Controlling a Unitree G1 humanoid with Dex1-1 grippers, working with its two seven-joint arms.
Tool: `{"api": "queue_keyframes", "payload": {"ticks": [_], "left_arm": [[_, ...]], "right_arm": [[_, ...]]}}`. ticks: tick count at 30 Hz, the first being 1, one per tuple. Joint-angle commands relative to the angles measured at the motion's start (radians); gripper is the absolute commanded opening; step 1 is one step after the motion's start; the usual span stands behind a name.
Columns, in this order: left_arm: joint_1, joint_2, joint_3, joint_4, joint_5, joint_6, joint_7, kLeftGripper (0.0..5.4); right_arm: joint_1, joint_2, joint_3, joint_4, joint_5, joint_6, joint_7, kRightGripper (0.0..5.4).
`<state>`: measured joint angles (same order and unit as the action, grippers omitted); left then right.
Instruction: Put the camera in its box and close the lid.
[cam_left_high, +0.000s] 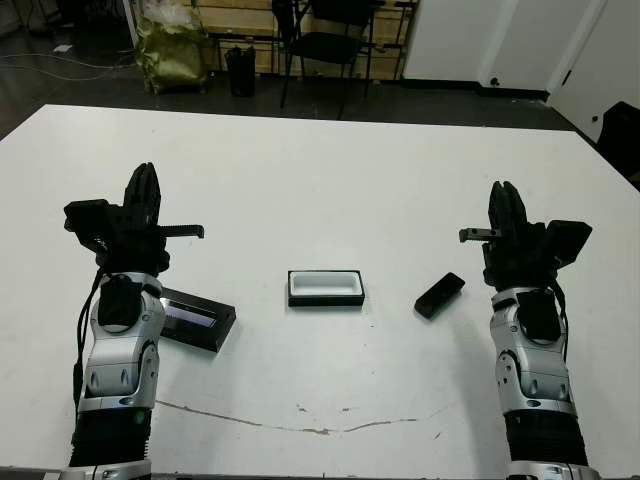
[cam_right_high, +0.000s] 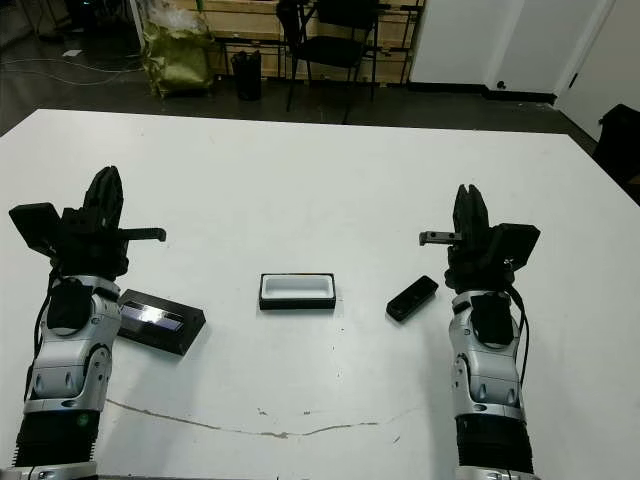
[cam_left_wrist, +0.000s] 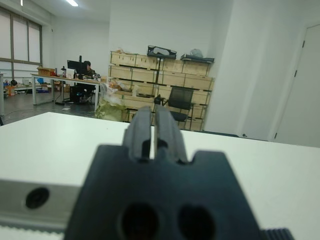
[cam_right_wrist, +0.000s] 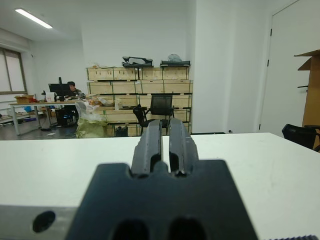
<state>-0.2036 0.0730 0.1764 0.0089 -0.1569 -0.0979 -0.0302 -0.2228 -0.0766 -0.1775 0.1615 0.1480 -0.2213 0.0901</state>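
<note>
The camera (cam_left_high: 439, 295) is a slim black bar lying flat on the white table, right of centre. In the middle stands the box (cam_left_high: 326, 301), open, its white lining showing and nothing inside. The lid (cam_left_high: 195, 322), flat and black with a pale stripe, lies at the left, partly hidden behind my left forearm. My left gripper (cam_left_high: 145, 172) is raised above the table just beyond the lid, shut and holding nothing. My right gripper (cam_left_high: 503, 190) is raised to the right of the camera, also shut and holding nothing. Both wrist views look over closed fingers (cam_left_wrist: 167, 131) (cam_right_wrist: 180, 140) across the table into the room.
A thin dark crack-like line (cam_left_high: 300, 425) runs across the table near its front edge. Beyond the far edge are a black chair (cam_left_high: 325, 45) and a yellow-green bag (cam_left_high: 172, 45). A person (cam_right_wrist: 71, 86) sits at a desk far back, beside stacked wooden crates (cam_right_wrist: 135, 75).
</note>
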Motion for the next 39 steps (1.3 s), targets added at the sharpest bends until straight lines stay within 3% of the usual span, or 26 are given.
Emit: {"api": "queue_keyframes", "payload": {"ticks": [1,4,9,14,17,20,23,25,32,36,39], "left_arm": [[0.008,0.005,-0.002,0.016,0.009,-0.001,-0.001,0.01],[0.007,0.0,-0.002,0.01,-0.002,0.016,-0.002,0.01],[0.006,0.003,-0.005,0.004,0.0,0.028,0.001,0.01],[0.01,0.006,-0.004,0.016,0.007,0.001,-0.004,0.01],[0.011,0.004,-0.002,0.024,0.001,-0.004,-0.007,0.01],[0.012,0.0,-0.004,0.026,0.002,-0.012,-0.007,0.01],[0.012,0.004,-0.005,0.033,0.01,-0.027,-0.008,0.01],[0.013,0.002,-0.003,0.028,0.004,-0.016,-0.005,0.01],[0.013,0.002,-0.003,0.023,0.002,-0.006,-0.002,0.01],[0.015,0.003,-0.005,0.015,0.011,0.002,0.006,0.01],[0.014,0.003,-0.003,0.019,0.004,-0.006,-0.001,0.01]], "right_arm": [[0.012,-0.009,0.0,0.001,0.005,0.024,0.004,0.0],[0.015,-0.012,0.0,-0.001,-0.005,0.018,-0.002,0.0],[0.034,-0.012,0.005,-0.061,-0.015,0.095,-0.021,0.0],[0.021,-0.035,-0.016,0.001,0.015,0.011,0.041,0.0],[0.024,-0.064,-0.031,-0.023,0.043,0.034,0.076,0.0],[0.027,-0.122,-0.039,-0.044,0.041,0.081,0.11,0.0],[0.034,-0.196,-0.042,-0.128,0.043,0.225,0.133,0.0],[0.035,-0.228,-0.052,-0.151,0.056,0.271,0.155,0.0],[0.015,-0.347,-0.062,0.012,0.036,0.177,0.288,0.0],[0.002,-0.457,-0.04,0.036,0.035,0.237,0.417,0.0],[-0.015,-0.503,-0.038,0.035,0.088,0.266,0.537,0.0]]}}
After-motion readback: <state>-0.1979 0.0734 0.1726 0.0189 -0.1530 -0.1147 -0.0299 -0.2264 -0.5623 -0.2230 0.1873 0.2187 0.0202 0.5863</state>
